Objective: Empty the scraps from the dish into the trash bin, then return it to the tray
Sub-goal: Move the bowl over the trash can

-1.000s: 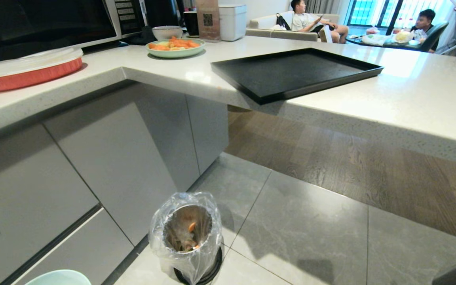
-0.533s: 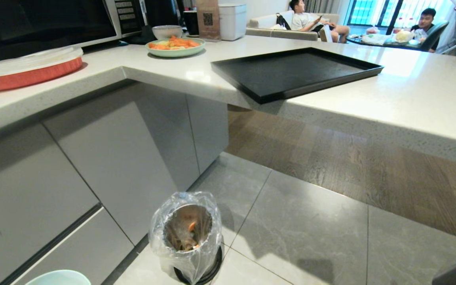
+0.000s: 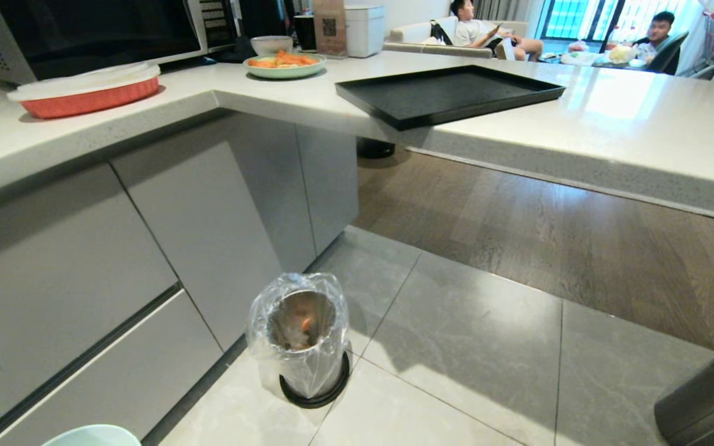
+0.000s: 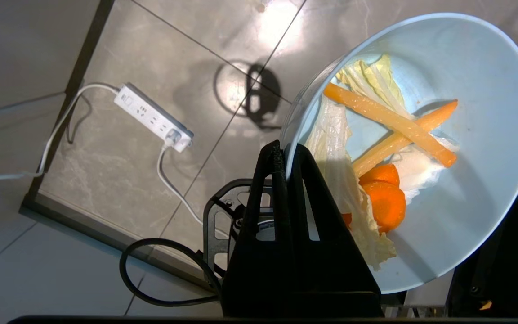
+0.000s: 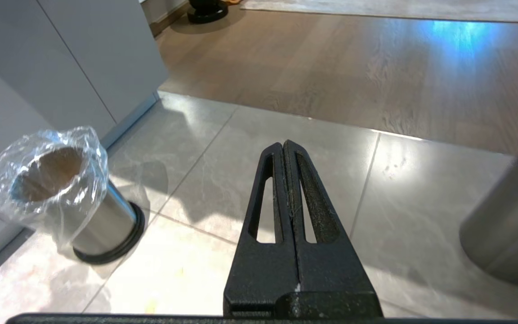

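The bowl (image 4: 443, 148), with carrot and cabbage scraps (image 4: 376, 171) inside, is clamped at its rim by the left pincer (image 4: 286, 153) above the floor, the lined bin (image 3: 300, 334) stands by the cabinets, the tray (image 3: 450, 93) overhangs the counter (image 3: 630, 136) edge, and the right pincer (image 5: 283, 146) is together, empty.

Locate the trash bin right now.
Head view: the trash bin stands on the tiled floor, lower centre, just in front of the grey cabinet fronts, below the counter corner holding the tray.
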Robot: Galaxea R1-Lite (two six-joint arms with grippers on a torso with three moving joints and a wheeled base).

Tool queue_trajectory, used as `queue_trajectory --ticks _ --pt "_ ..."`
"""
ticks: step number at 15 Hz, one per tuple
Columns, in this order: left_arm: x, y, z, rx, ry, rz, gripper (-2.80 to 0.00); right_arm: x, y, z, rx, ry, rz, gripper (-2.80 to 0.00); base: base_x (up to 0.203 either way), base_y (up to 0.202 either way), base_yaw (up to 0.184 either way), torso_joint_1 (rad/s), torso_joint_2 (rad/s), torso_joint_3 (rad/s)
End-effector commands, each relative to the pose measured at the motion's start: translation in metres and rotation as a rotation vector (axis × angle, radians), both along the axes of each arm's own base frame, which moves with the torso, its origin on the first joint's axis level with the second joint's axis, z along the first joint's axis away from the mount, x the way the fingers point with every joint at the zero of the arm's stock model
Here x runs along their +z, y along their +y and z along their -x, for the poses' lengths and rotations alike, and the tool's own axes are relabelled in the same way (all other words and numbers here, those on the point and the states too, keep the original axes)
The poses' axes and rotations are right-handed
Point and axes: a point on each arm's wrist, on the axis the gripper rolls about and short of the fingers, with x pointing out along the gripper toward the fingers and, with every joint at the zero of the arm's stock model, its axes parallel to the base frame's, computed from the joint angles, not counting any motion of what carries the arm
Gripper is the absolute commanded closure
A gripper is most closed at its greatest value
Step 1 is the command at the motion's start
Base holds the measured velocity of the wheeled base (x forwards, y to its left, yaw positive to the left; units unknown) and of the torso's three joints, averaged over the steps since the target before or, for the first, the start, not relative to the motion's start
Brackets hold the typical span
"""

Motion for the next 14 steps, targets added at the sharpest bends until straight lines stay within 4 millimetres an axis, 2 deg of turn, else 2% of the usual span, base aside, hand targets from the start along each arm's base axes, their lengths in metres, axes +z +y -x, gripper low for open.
queue_trajectory --ticks 1,14 --pt "0.0007 0.0002 -0.0004 -0.001 0.0 0.001 0.0 0.0 0.0 -0.0001 0.0 0.001 -0.001 0.0 -0.164 0.0 -0.003 -0.005 0.0 0.0" --pt "0.001 0.0009 -0.0036 0.014 0.003 0.012 0.0 0.0 0.0 -0.0001 0.0 0.001 -0.001 0.0 -0.007 0.0 0.0 0.0 0.0 0.001"
